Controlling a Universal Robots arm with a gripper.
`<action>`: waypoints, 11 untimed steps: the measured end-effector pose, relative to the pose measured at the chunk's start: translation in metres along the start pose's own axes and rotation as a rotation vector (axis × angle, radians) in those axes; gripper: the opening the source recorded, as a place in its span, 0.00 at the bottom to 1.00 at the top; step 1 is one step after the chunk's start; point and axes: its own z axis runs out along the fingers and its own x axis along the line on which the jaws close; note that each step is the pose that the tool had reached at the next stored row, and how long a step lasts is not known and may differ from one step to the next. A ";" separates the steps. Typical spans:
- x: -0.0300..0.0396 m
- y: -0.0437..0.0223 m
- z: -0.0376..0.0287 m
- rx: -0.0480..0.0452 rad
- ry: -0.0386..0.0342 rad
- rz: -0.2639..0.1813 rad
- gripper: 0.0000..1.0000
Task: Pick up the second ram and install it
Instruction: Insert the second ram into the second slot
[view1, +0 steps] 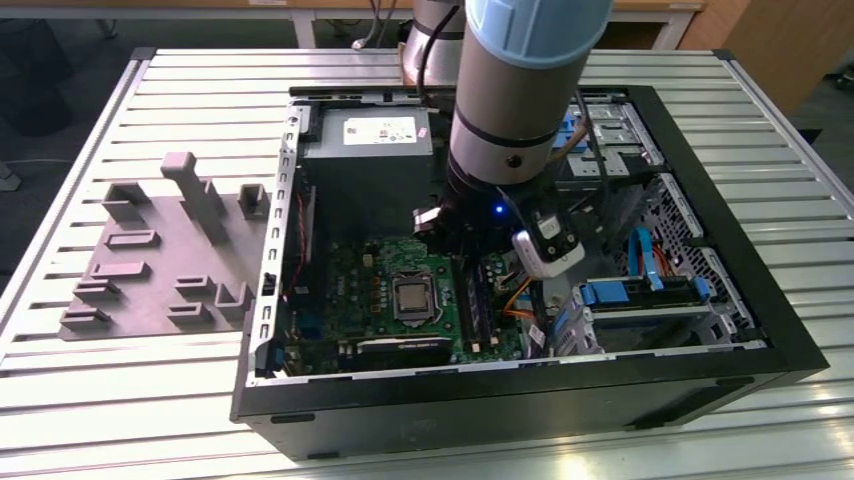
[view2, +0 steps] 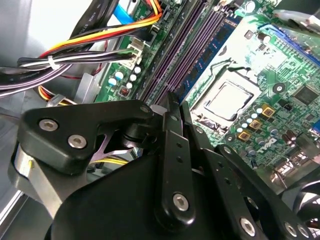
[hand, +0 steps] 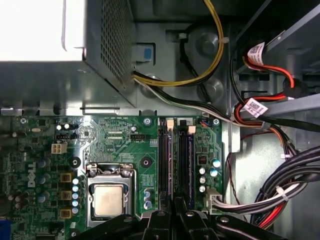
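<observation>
hand (hand: 172, 212) pressed together over the second ram (hand: 172, 165), among four motherboard slots (hand: 190, 162), beside one processor socket (hand: 111, 198)

arm (view1: 514, 90): upright, reaching straight down | tool (hand: 175, 210): fingers pressed together, pointing down
</observation>
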 end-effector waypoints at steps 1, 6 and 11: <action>0.0000 -0.0006 0.0004 -0.0003 0.0000 0.000 0.14; -0.0002 -0.0036 0.0014 -0.0006 0.0001 0.000 0.14; -0.0007 -0.0065 0.0034 -0.0011 -0.0005 0.009 0.14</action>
